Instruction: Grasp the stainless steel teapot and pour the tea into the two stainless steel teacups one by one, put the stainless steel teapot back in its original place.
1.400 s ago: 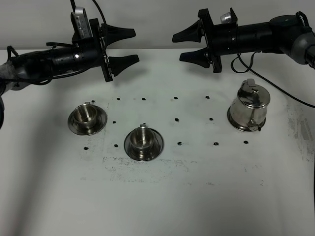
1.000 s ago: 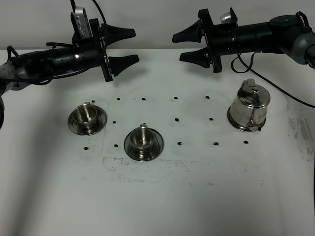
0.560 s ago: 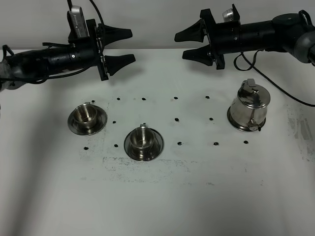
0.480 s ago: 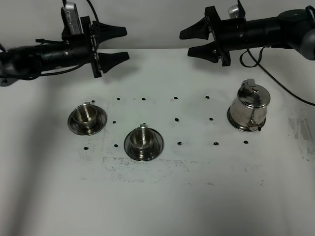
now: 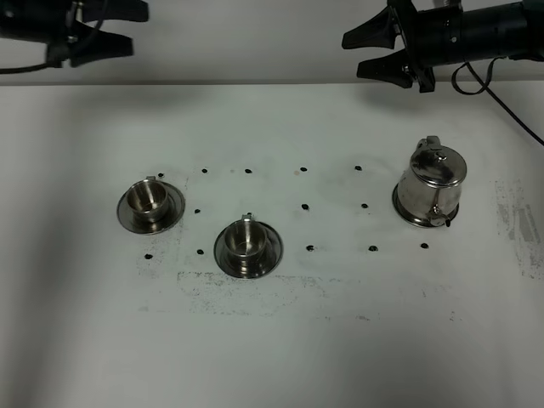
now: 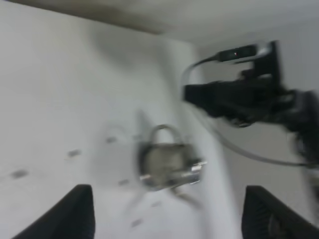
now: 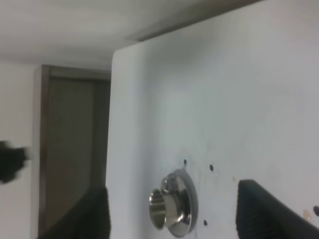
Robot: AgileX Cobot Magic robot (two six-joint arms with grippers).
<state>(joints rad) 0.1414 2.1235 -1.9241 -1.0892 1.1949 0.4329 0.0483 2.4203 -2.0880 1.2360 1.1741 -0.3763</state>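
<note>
1. On the right side of the desk (image 5: 340,340) the stainless steel teapot (image 5: 429,189) stands upright with its lid down. It is well apart from the two stainless steel teacups (image 5: 247,245) on their saucers toward the left.
2. The right pincer (image 5: 352,55) hangs high over the back edge, spread wide and empty. The teapot lies forward of it, lower and slightly rightward.
3. The left pincer (image 5: 138,27) is likewise spread and empty, off at the back left corner.
4. The right arm is clearly the nearer, but both arms are drawing back. I cannot tell which way the handle faces.
</note>
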